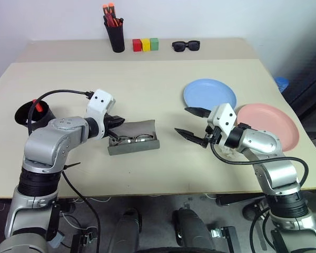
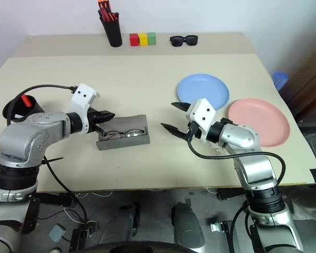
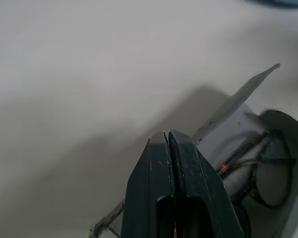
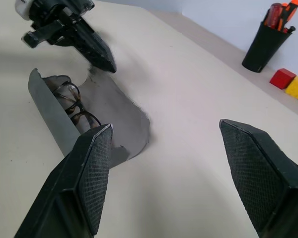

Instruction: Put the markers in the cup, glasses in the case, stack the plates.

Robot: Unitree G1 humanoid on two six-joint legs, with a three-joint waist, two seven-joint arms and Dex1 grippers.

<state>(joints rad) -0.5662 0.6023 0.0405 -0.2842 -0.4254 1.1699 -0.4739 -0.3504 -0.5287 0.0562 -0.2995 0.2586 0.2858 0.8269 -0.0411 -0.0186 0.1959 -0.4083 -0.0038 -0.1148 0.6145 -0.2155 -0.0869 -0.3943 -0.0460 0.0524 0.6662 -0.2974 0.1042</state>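
Head views: you have the grey case (image 1: pixel 134 141) open at mid-counter (image 1: pixel 147 89), wire-rimmed glasses (image 1: pixel 132 139) inside. Left gripper (image 1: pixel 116 122) at its left end, fingers together, empty. Right gripper (image 1: pixel 192 122) right of the case, fingers apart, empty. Blue plate (image 1: pixel 209 95) and pink plate (image 1: pixel 268 125) side by side, unstacked. Black cup (image 1: pixel 31 113) at far left, red-ended marker (image 1: pixel 38 105) inside.

Left wrist view: fingers (image 3: pixel 176 198) pressed shut over the case's edge.

Right wrist view: fingers (image 4: pixel 92 183) wide apart, facing the case.

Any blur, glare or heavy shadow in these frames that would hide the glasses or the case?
Left wrist view: soft and blurred, left pincer shadowing the table, glasses still readable in the case. Right wrist view: own fingers soft, the rest sharp. Eye views: even light, no glare.
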